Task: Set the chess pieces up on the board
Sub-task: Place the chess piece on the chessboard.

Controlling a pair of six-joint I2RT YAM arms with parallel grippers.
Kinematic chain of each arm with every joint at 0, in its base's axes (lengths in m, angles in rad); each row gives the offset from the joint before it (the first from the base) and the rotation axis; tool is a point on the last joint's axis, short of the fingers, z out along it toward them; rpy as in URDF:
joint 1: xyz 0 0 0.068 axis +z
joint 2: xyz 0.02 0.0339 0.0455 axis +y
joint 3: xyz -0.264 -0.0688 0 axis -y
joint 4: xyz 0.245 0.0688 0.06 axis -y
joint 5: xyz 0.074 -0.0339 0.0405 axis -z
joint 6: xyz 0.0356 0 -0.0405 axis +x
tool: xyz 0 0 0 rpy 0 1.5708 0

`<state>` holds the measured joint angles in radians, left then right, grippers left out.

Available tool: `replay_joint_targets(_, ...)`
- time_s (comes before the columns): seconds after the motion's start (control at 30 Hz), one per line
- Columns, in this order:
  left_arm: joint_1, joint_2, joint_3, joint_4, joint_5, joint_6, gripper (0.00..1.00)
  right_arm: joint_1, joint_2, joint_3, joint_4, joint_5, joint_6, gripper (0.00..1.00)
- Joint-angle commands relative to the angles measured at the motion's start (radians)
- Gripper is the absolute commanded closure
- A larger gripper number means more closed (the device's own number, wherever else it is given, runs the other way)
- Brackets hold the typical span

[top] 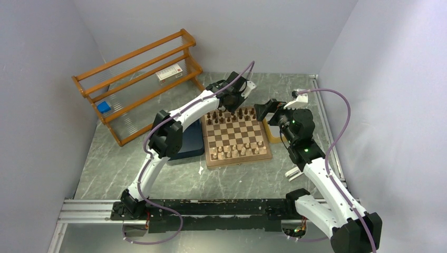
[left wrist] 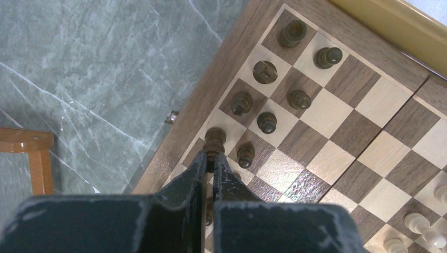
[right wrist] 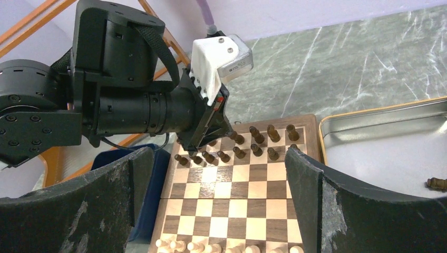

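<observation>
Fingers (left wrist: pixel 196 171) of the left hand (left wrist: pixel 211 158) are pressed together around the stem of a dark chess piece (left wrist: pixel 214 138), a small turned wooden piece with a rounded, ringed top. This piece is upright over the outermost row of the board (left wrist: pixel 337 132), close to its wooden border; whether its base touches the square cannot be told. The fingers are black and flat-sided, scuffed pale along their edges. Other dark chess pieces (left wrist: pixel 267 122) stand upright in two rows just beside the held one, each on its own square.

The right hand (right wrist: pixel 219 158) is spread wide and grips nothing. Its two broad black fingers (right wrist: pixel 337 211), worn and scratched, hang in the air by the board's right side, apart from every piece. Just beside the board on that side is a shallow metal tray (right wrist: pixel 369 117) with a yellow rim and a dull silver floor. One dark piece (right wrist: pixel 435 183) lies on its side in it.

The board is square, of glossy wood in light and dark brown checks. It lies flat in the middle of the worktop (top: pixel 158 176), a grey-green surface veined like marble. Pale cream pieces (top: pixel 237 152) line its near rows. A dark blue tray (top: pixel 191 146) sits just beside the board's left edge. An orange-brown wooden rack (top: pixel 137 79) with tiered shelves stands at the far left.
</observation>
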<state>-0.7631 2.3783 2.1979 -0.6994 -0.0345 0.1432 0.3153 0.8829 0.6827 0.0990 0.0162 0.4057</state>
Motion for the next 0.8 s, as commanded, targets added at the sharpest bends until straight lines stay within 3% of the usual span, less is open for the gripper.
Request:
replay_joint_targets(0.0, -0.012, 0.018, 0.033, 0.027, -0.018, 0.015, 0.95, 0.0, -0.017, 0.012, 0.009, 0.024, -0.011, 0.0)
replay_joint_targets(0.77, -0.019, 0.011, 0.034, 0.018, 0.008, -0.007, 0.95, -0.001, -0.008, -0.013, 0.024, 0.028, -0.011, 0.0)
